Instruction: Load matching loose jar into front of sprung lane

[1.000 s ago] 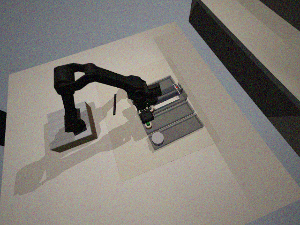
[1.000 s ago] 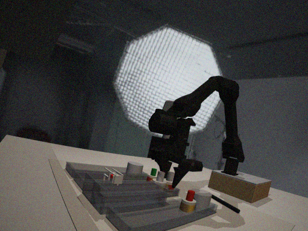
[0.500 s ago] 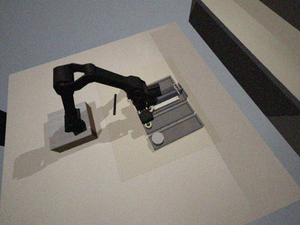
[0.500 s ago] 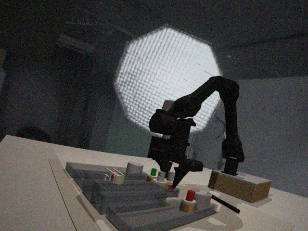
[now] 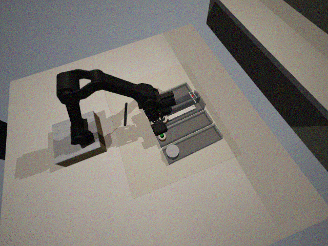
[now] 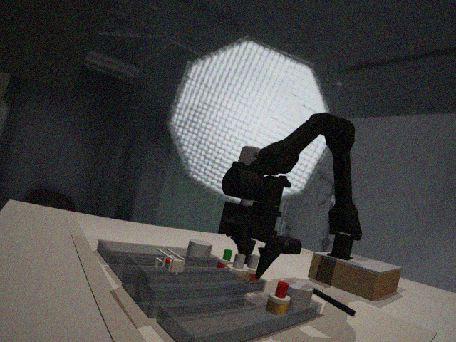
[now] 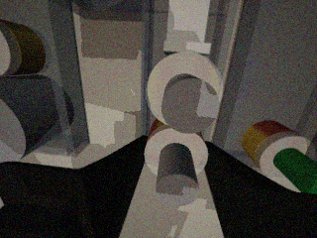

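My gripper (image 5: pixel 156 122) (image 6: pixel 253 266) (image 7: pixel 174 143) is shut on a jar with a white lid and grey knob (image 6: pixel 253 260) (image 7: pixel 175 169), whose body shows red and amber. It is upright at the front end of the sprung lane. The lane's jar (image 5: pixel 164 118) (image 6: pixel 238 261) (image 7: pixel 184 94), also white-lidded with a grey knob, is directly behind it. The two overlap in the wrist view; whether they touch is unclear. The pusher plate (image 7: pixel 186 46) is behind the lane's jar, with a white strip (image 5: pixel 182 112) (image 7: pixel 188 17) running back. The held jar's base and the front stop are hidden or unclear.
A green-knobbed jar (image 5: pixel 162 136) (image 6: pixel 226 254) (image 7: pixel 269 141) is in the neighbouring lane. A red-knobbed jar (image 6: pixel 278 304) (image 7: pixel 27 47) and a grey cylinder (image 6: pixel 301 295) (image 7: pixel 45 111) are across the other side. Another grey cylinder (image 5: pixel 172 151) (image 6: pixel 199 249) occupies the outer lane. A black rod (image 5: pixel 125 114) (image 6: pixel 333 302) lies in front.
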You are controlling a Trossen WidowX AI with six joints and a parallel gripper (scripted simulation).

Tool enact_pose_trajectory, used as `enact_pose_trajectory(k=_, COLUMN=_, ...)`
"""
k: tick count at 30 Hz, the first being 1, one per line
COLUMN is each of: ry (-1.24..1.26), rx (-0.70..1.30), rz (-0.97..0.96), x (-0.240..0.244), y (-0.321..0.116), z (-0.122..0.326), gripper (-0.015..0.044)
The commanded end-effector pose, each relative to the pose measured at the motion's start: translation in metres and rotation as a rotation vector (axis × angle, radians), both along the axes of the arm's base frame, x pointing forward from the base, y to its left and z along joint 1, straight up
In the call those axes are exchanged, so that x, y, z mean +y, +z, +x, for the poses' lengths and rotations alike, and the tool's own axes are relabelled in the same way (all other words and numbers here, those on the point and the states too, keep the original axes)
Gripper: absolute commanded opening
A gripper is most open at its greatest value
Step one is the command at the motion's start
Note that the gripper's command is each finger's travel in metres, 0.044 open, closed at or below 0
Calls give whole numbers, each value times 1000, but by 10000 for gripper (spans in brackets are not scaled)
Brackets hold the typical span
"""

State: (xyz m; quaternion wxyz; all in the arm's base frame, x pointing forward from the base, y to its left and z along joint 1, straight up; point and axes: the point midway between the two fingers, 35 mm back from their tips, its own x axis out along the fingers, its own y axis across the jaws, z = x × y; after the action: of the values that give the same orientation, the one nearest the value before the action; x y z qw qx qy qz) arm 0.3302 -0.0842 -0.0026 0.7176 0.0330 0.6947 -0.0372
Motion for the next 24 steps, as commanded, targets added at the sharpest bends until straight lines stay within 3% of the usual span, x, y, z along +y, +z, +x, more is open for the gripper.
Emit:
enact_pose_trajectory(k=1, ry=2, rx=-1, rz=0, x=0, y=0, z=0, gripper=0)
enact_pose_trajectory(k=5, ry=2, rx=-1, rz=0, x=0, y=0, z=0, gripper=0)
enact_pose_trajectory(k=17, ry=2, rx=-1, rz=0, x=0, y=0, z=0, gripper=304)
enact_pose_trajectory(k=24, ry=2, rx=-1, rz=0, x=0, y=17, z=0, gripper=304)
